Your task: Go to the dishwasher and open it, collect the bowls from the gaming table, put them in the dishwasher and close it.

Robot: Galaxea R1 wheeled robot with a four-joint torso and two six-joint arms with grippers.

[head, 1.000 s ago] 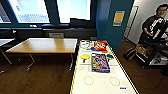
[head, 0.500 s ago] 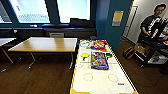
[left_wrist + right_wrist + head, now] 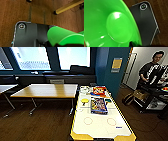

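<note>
The gaming table stands straight ahead, white-topped with a yellow edge strip. On its far half sits a yellow bowl, beside colourful board-game boxes. A lime green bowl shows from the inside, very close, in the right wrist view, and my right gripper is shut on its rim. The left wrist view also has a bright green curved surface close by, above brown carpet. Whether the left gripper holds it cannot be made out. The dishwasher is out of view.
A plain wooden table stands left of the gaming table, with brown floor between. A person with a control rig stands at the right by a dark cart. A yellow bar crosses the floor in the left wrist view.
The head camera has shifted a little, so the gaming table sits slightly differently in the picture. The things on it have not moved.
</note>
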